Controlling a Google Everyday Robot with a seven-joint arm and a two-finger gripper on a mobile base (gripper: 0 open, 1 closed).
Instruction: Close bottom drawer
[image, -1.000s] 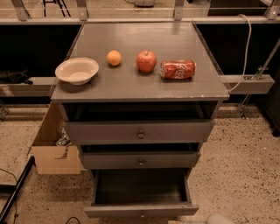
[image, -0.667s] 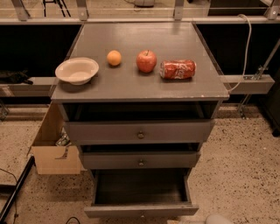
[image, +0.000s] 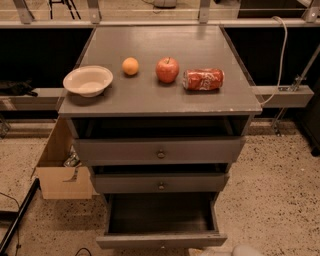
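arm (image: 246, 251): pale part at bottom edge | claw: below frame

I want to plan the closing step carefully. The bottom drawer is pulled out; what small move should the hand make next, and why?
Probably bring the hand, the pale shape at the lower edge, before the front panel of the bottom drawer, ready to push. The drawer stands far out, and the hand sits off its corner.

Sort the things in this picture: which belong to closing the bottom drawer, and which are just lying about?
For the job: bottom drawer, pulled open; gripper, not in view.
Lying about: bowl, orange, apple and soda can on the cabinet top; cardboard box on the floor; middle drawer and top drawer.
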